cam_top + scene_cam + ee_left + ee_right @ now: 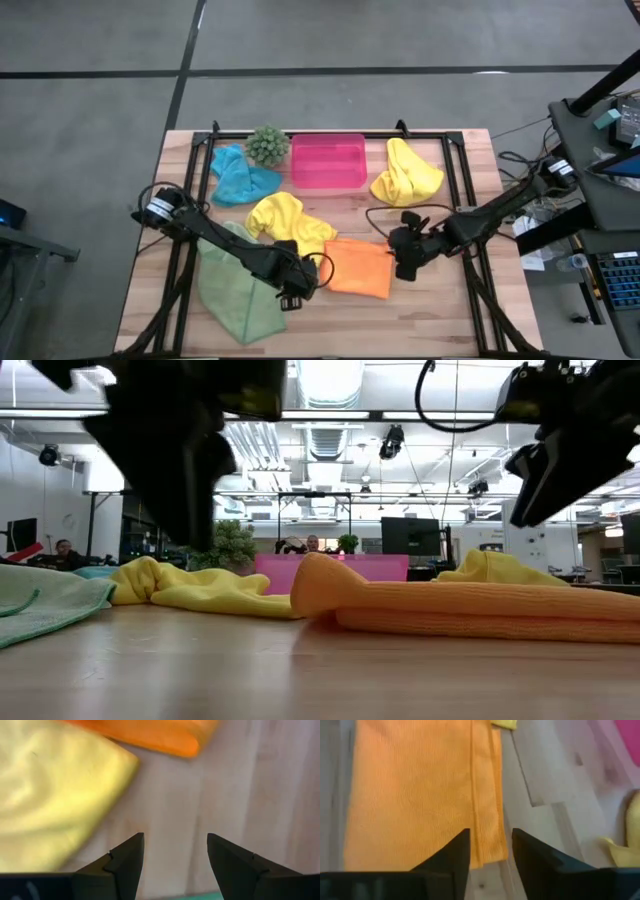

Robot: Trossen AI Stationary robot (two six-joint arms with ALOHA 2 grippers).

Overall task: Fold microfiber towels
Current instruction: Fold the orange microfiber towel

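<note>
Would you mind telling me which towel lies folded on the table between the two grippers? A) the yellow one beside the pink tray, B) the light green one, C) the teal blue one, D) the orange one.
D: the orange towel lies folded flat between the left gripper and the right gripper, neither of which holds anything.

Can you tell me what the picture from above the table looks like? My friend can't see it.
Two dark robot arms reach over a wooden table toward a folded orange towel, the left end effector open beside it and the right end effector at its other edge. Around it lie two yellow towels, a light green towel, a teal towel, a pink tray and a spiky green plant.
</note>
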